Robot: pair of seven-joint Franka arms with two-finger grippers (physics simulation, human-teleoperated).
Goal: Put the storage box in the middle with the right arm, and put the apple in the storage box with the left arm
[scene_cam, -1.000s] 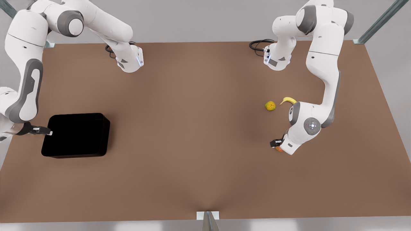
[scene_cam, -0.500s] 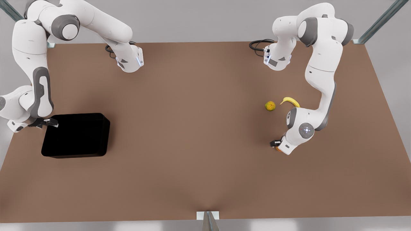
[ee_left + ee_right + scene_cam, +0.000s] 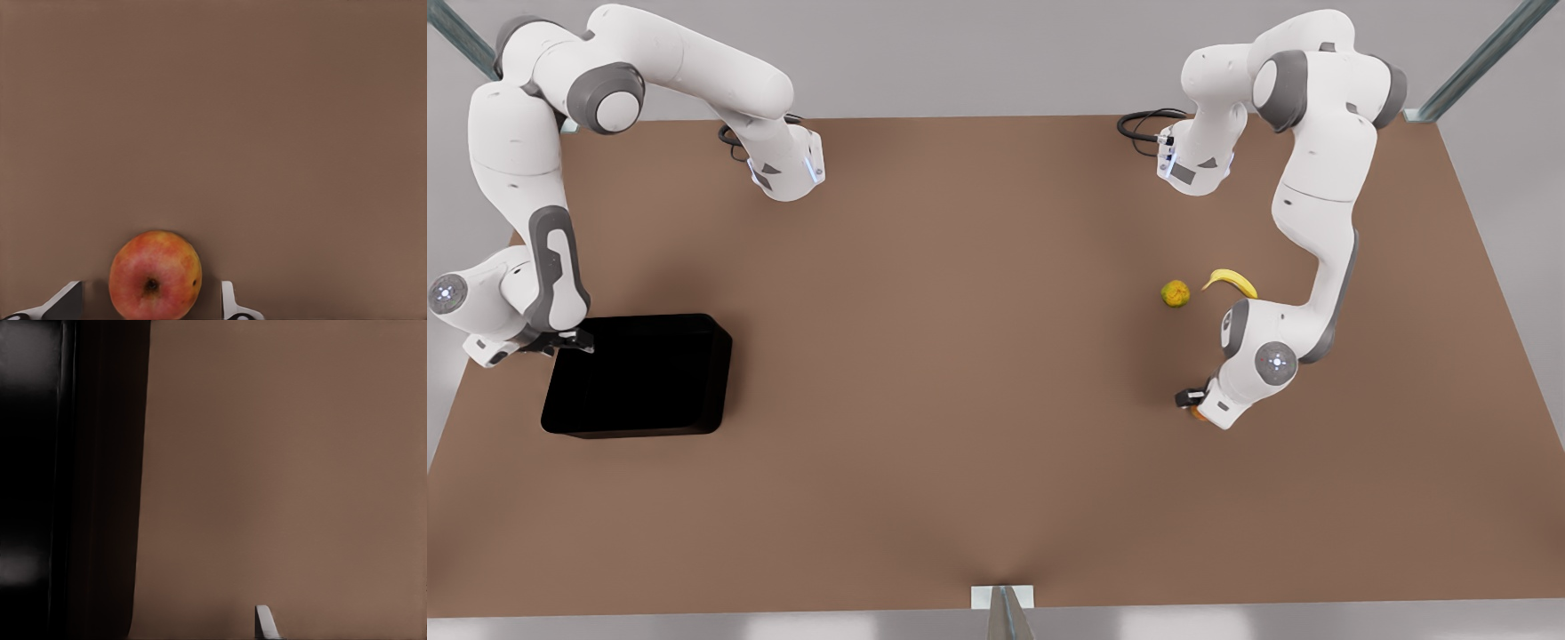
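The apple (image 3: 155, 275), reddish-orange with a dark dimple, rests on the brown table. My left gripper (image 3: 147, 301) is open around it, one fingertip (image 3: 228, 297) on each side with a small gap. In the front view that gripper (image 3: 1192, 402) is low on the front view's right, and only a sliver of the apple (image 3: 1199, 415) peeks from under it. The glossy black storage box (image 3: 640, 373) sits at the front view's left. My right gripper (image 3: 572, 340) is open at the box's far left corner. One fingertip (image 3: 265, 623) stands outside the box wall (image 3: 100, 487).
A yellow-green round fruit (image 3: 1176, 292) and a yellow banana (image 3: 1232, 280) lie just behind the left arm's wrist. Both arm bases (image 3: 787, 173) stand at the table's far edge. The table's (image 3: 960, 356) middle is bare brown surface.
The right arm's wrist swung up and toward the box, bringing its gripper to the box's far left corner. The left arm settled slightly lower over the apple.
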